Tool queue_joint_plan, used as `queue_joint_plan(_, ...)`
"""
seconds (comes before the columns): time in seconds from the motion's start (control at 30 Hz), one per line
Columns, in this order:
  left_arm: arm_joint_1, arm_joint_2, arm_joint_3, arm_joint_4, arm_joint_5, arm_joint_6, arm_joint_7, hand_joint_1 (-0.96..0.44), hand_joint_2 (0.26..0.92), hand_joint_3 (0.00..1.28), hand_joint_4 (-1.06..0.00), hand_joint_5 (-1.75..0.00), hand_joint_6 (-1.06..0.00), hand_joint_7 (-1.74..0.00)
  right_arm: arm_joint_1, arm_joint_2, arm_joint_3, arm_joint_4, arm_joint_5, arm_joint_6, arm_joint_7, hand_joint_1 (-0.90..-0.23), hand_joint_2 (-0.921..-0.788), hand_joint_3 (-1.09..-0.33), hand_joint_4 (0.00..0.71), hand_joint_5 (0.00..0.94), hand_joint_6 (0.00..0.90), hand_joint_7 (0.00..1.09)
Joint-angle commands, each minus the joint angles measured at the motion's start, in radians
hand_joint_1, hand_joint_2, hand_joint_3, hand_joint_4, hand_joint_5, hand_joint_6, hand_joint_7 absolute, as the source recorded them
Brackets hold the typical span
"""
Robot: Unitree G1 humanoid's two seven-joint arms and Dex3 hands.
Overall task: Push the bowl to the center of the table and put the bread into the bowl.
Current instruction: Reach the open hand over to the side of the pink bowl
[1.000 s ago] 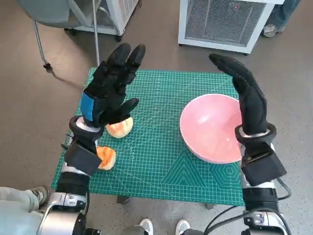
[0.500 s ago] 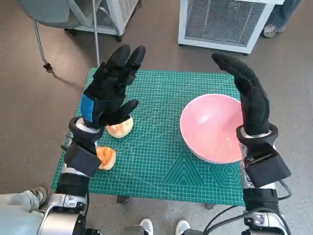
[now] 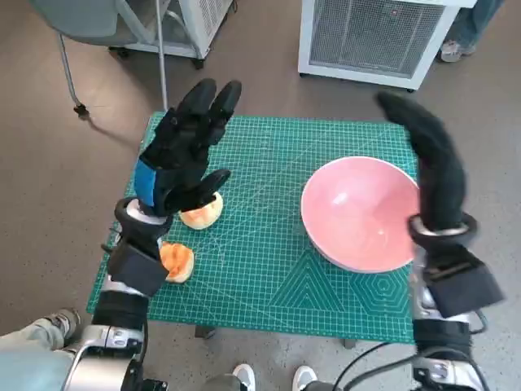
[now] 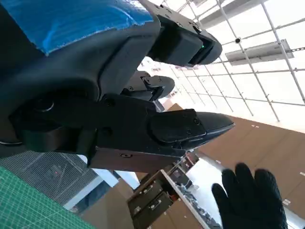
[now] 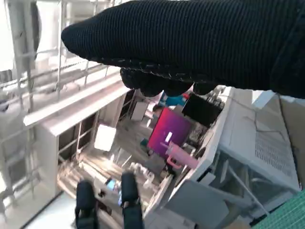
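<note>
While the round pink plastic bowl (image 3: 361,213) sits right of centre on the green gridded tabletop (image 3: 269,269), the gloved right hand (image 3: 430,167), raised, fingers extended and empty, should lower beside its outer rim and push leftward. Two pale orange bread pieces (image 3: 200,213) lie under the spread, empty left hand (image 3: 179,155).

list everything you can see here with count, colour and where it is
round pink bowl: one, pink, right part of the mat, near the right hand
bread pieces: two, pale orange; one under the left hand's fingers, one by the left wrist near the mat's edge
green gridded cutting mat: one, green, covering the small table
white vented units: two, white, on the floor beyond the table
grey chair: one, grey, far left on the floor
person's shoes: two, white, at the table's near edge
left hand: black, blue tape, raised, fingers spread
right hand: black glove, raised beside the bowl
</note>
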Motion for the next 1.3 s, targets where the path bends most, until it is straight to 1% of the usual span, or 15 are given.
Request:
queue_joint_plan(0.03,0.027,0.0,0.007,-0.015,-0.018,-0.003,0.003,-0.21,0.921,0.31,-0.27,0.0,-0.4,-0.01,0.051,-0.03,-0.057,0.109,-0.052,-0.021,-0.083,-0.627,-0.921,-0.834,0.218,0.005,-0.001,0.57)
queue_joint_plan(0.07,0.029,0.001,0.009,-0.013,-0.018,-0.004,0.004,-0.2,0.921,0.31,-0.27,0.0,-0.4,-0.01,0.052,-0.035,-0.065,0.131,-0.061,-0.025,-0.099,-0.626,-0.921,-0.834,0.218,0.005,-0.001,0.56)
queue_joint_plan(0.13,0.034,0.0,0.01,-0.015,-0.016,-0.005,0.007,-0.2,0.921,0.31,-0.27,0.0,-0.4,-0.01,0.055,-0.042,-0.077,0.165,-0.07,-0.034,-0.122,-0.613,-0.921,-0.84,0.21,0.005,-0.001,0.55)
queue_joint_plan(0.27,0.045,-0.002,0.014,-0.016,-0.007,-0.005,0.018,-0.21,0.921,0.31,-0.27,0.0,-0.4,-0.01,0.063,-0.056,-0.099,0.26,-0.091,-0.049,-0.176,-0.596,-0.921,-0.845,0.214,0.014,-0.001,0.54)
queue_joint_plan(0.4,0.053,-0.005,0.015,-0.017,0.002,-0.004,0.03,-0.22,0.921,0.31,-0.27,0.0,-0.4,-0.01,0.068,-0.054,-0.101,0.339,-0.1,-0.055,-0.217,-0.581,-0.921,-0.851,0.214,0.015,-0.001,0.54)
queue_joint_plan(0.47,0.056,-0.007,0.014,-0.017,0.007,-0.002,0.036,-0.23,0.921,0.31,-0.27,0.0,-0.4,-0.01,0.066,-0.045,-0.098,0.378,-0.1,-0.056,-0.23,-0.573,-0.921,-0.854,0.213,0.014,0.0,0.54)
queue_joint_plan(0.6,0.063,-0.009,0.011,-0.025,0.011,0.006,0.043,-0.23,0.921,0.31,-0.27,0.0,-0.4,-0.01,0.053,-0.022,-0.093,0.452,-0.083,-0.051,-0.234,-0.564,-0.921,-0.859,0.212,0.012,0.001,0.55)
queue_joint_plan(0.67,0.069,-0.01,0.01,-0.036,0.012,0.012,0.045,-0.24,0.921,0.31,-0.27,0.0,-0.4,-0.01,0.051,-0.002,-0.089,0.481,-0.071,-0.045,-0.228,-0.558,-0.921,-0.864,0.211,0.011,0.001,0.55)
queue_joint_plan(0.8,0.081,-0.009,0.008,-0.054,0.012,0.022,0.043,-0.24,0.921,0.32,-0.27,0.0,-0.4,-0.01,0.042,0.029,-0.079,0.534,-0.066,-0.033,-0.225,-0.544,-0.921,-0.877,0.207,0.008,0.0,0.56)
queue_joint_plan(0.87,0.087,-0.007,0.008,-0.062,0.009,0.027,0.04,-0.24,0.921,0.32,-0.27,0.0,-0.4,-0.01,0.033,0.05,-0.076,0.559,-0.055,-0.023,-0.211,-0.545,-0.921,-0.883,0.204,0.007,0.0,0.56)
queue_joint_plan(0.97,0.092,-0.004,0.009,-0.072,0.008,0.033,0.037,-0.24,0.921,0.32,-0.27,0.0,-0.4,-0.01,0.016,0.078,-0.073,0.591,-0.029,-0.007,-0.18,-0.553,-0.921,-0.892,0.197,0.003,-0.001,0.56)
queue_joint_plan(1.13,0.097,0.006,0.013,-0.086,0.002,0.044,0.029,-0.24,0.921,0.32,-0.27,0.0,-0.4,-0.01,-0.019,0.121,-0.066,0.627,-0.011,0.018,-0.15,-0.564,-0.921,-0.91,0.184,0.001,0.0,0.55)
queue_joint_plan(1.2,0.1,0.01,0.014,-0.092,-0.002,0.048,0.026,-0.24,0.921,0.32,-0.27,0.0,-0.4,-0.01,-0.034,0.136,-0.066,0.641,0.0,0.026,-0.135,-0.566,-0.921,-0.915,0.184,0.001,0.0,0.55)
queue_joint_plan(1.3,0.106,0.018,0.018,-0.103,-0.004,0.055,0.022,-0.24,0.921,0.32,-0.27,0.0,-0.4,-0.01,-0.069,0.159,-0.074,0.669,0.023,0.043,-0.104,-0.571,-0.921,-0.919,0.182,0.001,0.0,0.55)
